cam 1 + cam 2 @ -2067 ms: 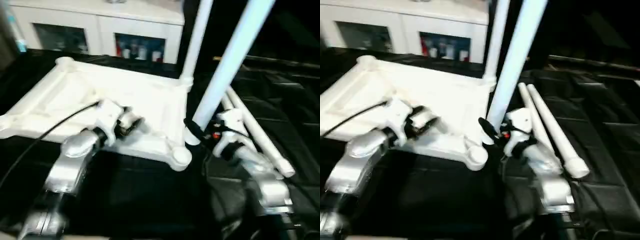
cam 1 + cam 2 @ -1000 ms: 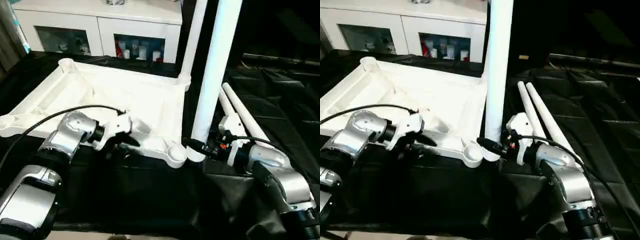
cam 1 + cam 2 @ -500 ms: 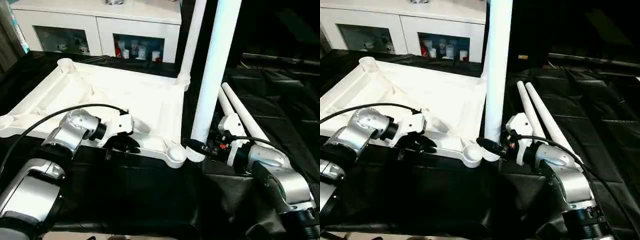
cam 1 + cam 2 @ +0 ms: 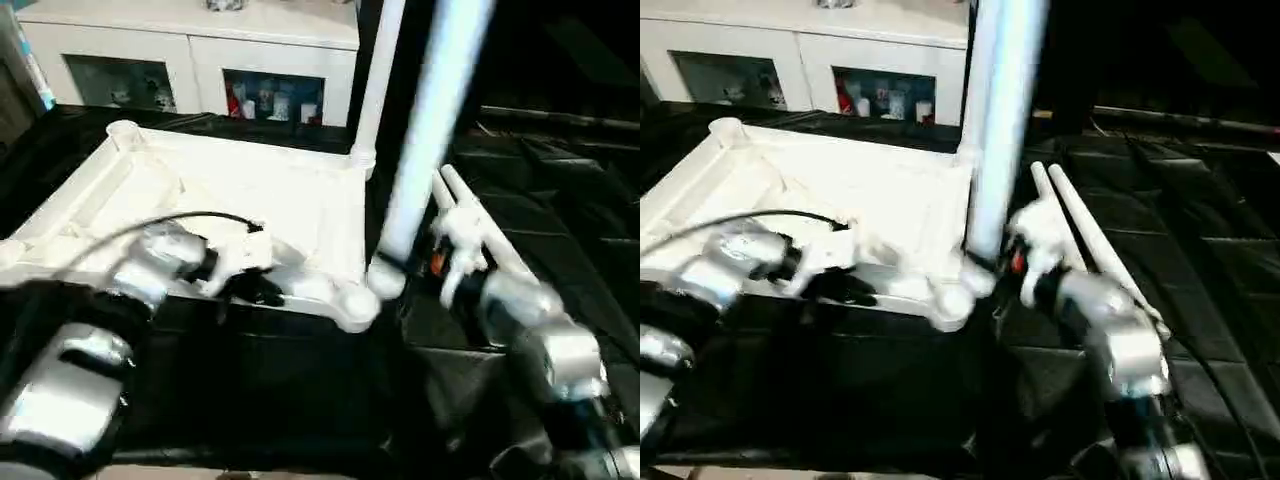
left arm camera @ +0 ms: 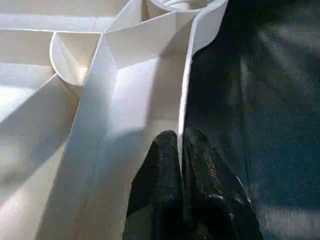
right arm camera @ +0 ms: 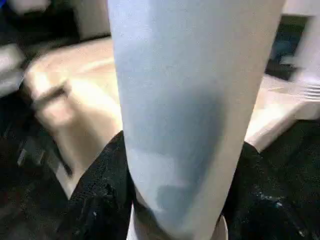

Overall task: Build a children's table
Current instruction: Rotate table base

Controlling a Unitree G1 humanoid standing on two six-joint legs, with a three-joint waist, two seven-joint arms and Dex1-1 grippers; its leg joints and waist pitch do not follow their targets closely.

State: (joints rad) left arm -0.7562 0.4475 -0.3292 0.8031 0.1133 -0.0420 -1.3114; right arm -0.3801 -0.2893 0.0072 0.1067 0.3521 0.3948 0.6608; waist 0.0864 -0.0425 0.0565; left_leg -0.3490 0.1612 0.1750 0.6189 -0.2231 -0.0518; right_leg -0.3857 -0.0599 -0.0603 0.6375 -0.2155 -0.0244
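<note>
Left eye view: we see the white table top (image 4: 250, 200) lying upside down on the black cloth (image 4: 280, 390), its ribbed underside facing up and round sockets at its corners. Behind it stands a white cabinet (image 4: 200, 60) with glass doors. One white leg (image 4: 368, 90) already stands upright in the far right corner socket. A second leg (image 4: 425, 130) is held nearly upright in our right tool (image 4: 392, 270), whose black fingers are clamped around its lower end; that end hangs just beside the near right corner socket (image 4: 352, 303). In the right wrist view we see this leg between the two dark fingers (image 6: 100, 200), which press on either side of it. Two more legs (image 4: 480, 235) lie side by side on the cloth to the right of the table top. Our left tool (image 4: 255, 292) sits at the near edge of the table top; in the left wrist view its fingers (image 5: 160, 190) are pinched together on the thin white rim wall.
</note>
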